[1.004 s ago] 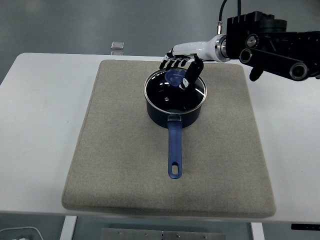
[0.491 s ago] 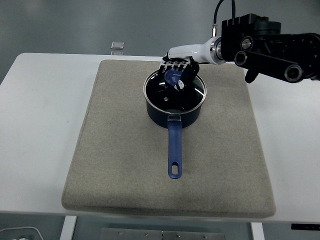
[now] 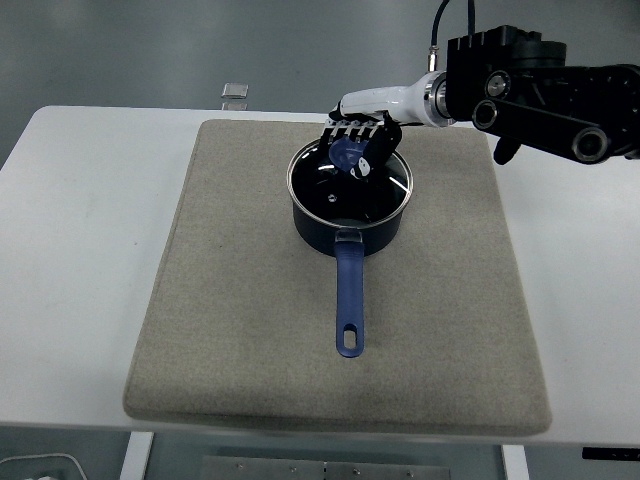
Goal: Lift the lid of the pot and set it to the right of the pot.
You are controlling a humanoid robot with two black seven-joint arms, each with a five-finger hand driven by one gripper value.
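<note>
A dark blue pot [image 3: 348, 222] with a long blue handle [image 3: 349, 300] stands on a grey mat [image 3: 240, 300], the handle pointing at the table's near edge. A glass lid [image 3: 340, 188] with a blue knob [image 3: 349, 153] sits on the pot. My right hand [image 3: 360, 143] reaches in from the right over the far side of the lid, and its fingers are curled around the knob. The left arm is out of view.
The mat lies on a white table [image 3: 70, 250]. A small clear object [image 3: 235, 92] sits at the table's far edge. My right arm [image 3: 540, 85] hangs above the mat's far right corner. Bare mat [image 3: 460, 260] lies to the right of the pot.
My right hand moved a little left onto the knob and closed its fingers around it. The lid still rests on the pot.
</note>
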